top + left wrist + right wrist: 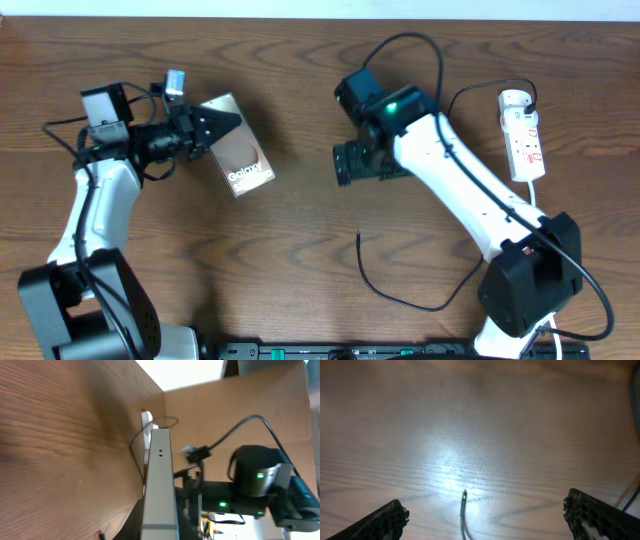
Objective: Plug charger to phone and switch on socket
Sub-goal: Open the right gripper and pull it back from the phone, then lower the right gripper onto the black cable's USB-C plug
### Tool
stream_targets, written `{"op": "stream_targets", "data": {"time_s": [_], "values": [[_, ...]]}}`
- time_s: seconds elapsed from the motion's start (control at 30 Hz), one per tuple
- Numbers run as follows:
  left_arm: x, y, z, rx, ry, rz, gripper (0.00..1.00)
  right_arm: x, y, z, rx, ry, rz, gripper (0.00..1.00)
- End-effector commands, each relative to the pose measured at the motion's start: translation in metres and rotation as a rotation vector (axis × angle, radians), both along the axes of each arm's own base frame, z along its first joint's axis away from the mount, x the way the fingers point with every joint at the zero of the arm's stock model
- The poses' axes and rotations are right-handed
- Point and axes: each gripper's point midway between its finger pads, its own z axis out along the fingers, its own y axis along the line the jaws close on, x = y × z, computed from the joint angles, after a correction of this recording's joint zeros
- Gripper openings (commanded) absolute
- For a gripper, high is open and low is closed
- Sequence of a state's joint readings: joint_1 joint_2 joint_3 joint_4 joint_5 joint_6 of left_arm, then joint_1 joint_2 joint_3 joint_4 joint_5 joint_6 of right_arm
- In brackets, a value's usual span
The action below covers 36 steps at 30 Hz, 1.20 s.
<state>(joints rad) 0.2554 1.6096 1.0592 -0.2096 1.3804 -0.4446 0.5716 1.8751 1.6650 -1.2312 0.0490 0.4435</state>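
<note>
My left gripper (213, 126) is shut on the top corner of the phone (243, 160), a brownish slab with white "Galaxy" lettering, left of centre. In the left wrist view the phone (160, 460) shows edge-on between the jaws (159, 527). The charger (385, 290) is a thin black cable curving over the table, with its free tip (360, 236) pointing away from me. My right gripper (343, 164) is open and empty above the table. In the right wrist view the cable tip (464, 494) lies between the wide-open fingers (485, 504). The socket (522, 135) lies at the far right.
The socket's white cord (533, 192) runs down past the right arm (470, 195). Thick black arm cables (420, 50) loop behind the right wrist. A black rail (350, 350) lines the front edge. A tan wall (260, 400) stands beyond the table's right side.
</note>
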Motion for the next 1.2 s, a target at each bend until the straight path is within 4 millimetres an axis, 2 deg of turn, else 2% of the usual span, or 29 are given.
{"op": "stream_targets", "data": {"time_s": [0.0, 0.23, 0.4, 0.67, 0.83, 1.0, 1.17], "values": [[-0.006, -0.013, 0.009, -0.062, -0.089, -0.115, 0.07, -0.019, 0.004, -0.03, -0.052, 0.044, 0.03, 0.99], [0.0, -0.012, -0.015, -0.08, -0.041, -0.118, 0.07, -0.053, 0.026, -0.056, -0.074, 0.074, 0.062, 0.99], [0.0, -0.012, -0.019, -0.093, -0.061, -0.137, 0.07, -0.072, 0.035, -0.061, -0.096, 0.093, 0.074, 0.99], [-0.001, -0.013, -0.018, -0.083, -0.113, -0.15, 0.07, -0.097, 0.022, -0.08, -0.211, 0.084, 0.013, 0.99], [-0.001, -0.012, -0.018, -0.082, -0.113, -0.148, 0.07, -0.11, 0.021, -0.093, -0.231, 0.085, -0.011, 0.99], [0.001, -0.012, -0.02, -0.072, -0.112, -0.142, 0.07, -0.119, 0.012, -0.105, -0.251, 0.098, -0.052, 0.96], [0.001, -0.012, -0.02, -0.066, -0.12, -0.141, 0.07, -0.116, 0.016, -0.114, -0.22, 0.075, -0.081, 0.88]]}}
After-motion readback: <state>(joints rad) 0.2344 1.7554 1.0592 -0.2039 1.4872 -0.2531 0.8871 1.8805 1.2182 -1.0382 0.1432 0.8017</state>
